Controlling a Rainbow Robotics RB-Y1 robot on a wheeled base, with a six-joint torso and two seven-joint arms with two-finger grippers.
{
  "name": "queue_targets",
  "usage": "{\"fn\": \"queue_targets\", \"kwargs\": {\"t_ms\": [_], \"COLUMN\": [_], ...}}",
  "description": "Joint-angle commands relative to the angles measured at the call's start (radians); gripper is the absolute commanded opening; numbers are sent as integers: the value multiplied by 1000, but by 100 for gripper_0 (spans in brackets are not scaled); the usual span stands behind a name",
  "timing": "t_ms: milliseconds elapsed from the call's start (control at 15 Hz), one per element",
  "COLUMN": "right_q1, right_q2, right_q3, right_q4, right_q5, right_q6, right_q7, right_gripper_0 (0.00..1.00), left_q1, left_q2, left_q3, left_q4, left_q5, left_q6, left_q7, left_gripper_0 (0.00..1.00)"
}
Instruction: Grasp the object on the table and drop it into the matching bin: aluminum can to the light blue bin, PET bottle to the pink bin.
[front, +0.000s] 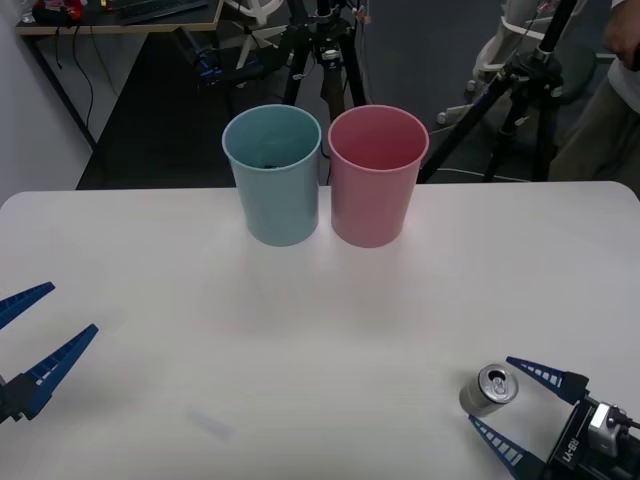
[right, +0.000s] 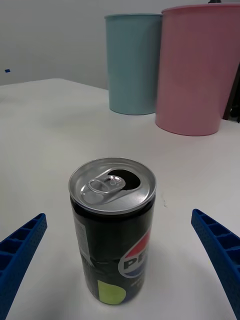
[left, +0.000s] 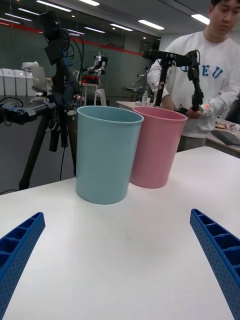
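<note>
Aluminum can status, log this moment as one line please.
aluminum can: upright on table, ungrasped | right gripper: open around can | left gripper: open, idle | light blue bin: target

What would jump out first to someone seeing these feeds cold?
Probably the two tall bins standing side by side at the table's far edge, the light blue bin on the robot's left of the pink bin. Next, the aluminum can upright at the near right, between the open fingers of the right gripper. The left gripper hangs open at the near left.

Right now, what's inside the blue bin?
Only a small dark speck shows low inside the light blue bin. I can't tell what it is; its wall hides the rest.
</note>
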Motion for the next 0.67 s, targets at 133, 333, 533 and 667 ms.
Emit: {"fn": "queue_targets", "kwargs": {"t_ms": [133,333,533,667], "right_q1": [-20,-37,-52,-58], "right_q2": [16,29,34,37], "right_q3": [45,59,71,77], "right_q4": [1,-1,1,-1], "right_q5": [2,13,13,13], "right_q6": [20,36,66,81], "right_q7": [6,12,17,20], "right_gripper_0": [100,100,100,100], "left_q1": [0,0,0,0], "left_q2": [0,0,0,0], "left_q3": [0,0,0,0], "left_q4": [0,0,0,0], "left_q5": [0,0,0,0], "left_q6": [0,0,0,0], "left_q7": [0,0,0,0], "left_gripper_0": [100,100,100,100]}}
